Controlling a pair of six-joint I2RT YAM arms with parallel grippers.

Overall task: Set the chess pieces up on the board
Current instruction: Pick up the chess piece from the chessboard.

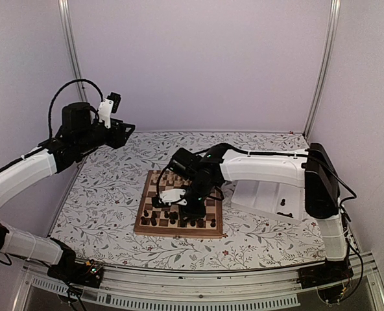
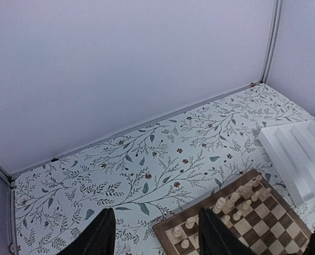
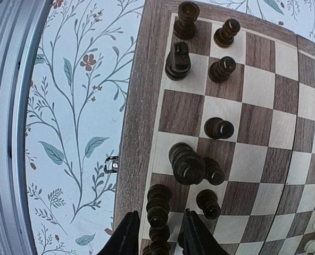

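Note:
The board lies mid-table with dark chess pieces on its two near rows and pale pieces on the far side. My right gripper hangs low over the near rows. In the right wrist view its fingers stand apart on either side of a tall dark piece on the edge row of the board, with a gap on each side. Several other dark pieces stand nearby. My left gripper is open and empty, high at the far left; its wrist view shows the board's far corner.
A white ridged tray sits right of the board with a few dark pieces in it; it also shows in the left wrist view. Pale pieces stand on the far rows. A metal clasp sticks out of the board's edge.

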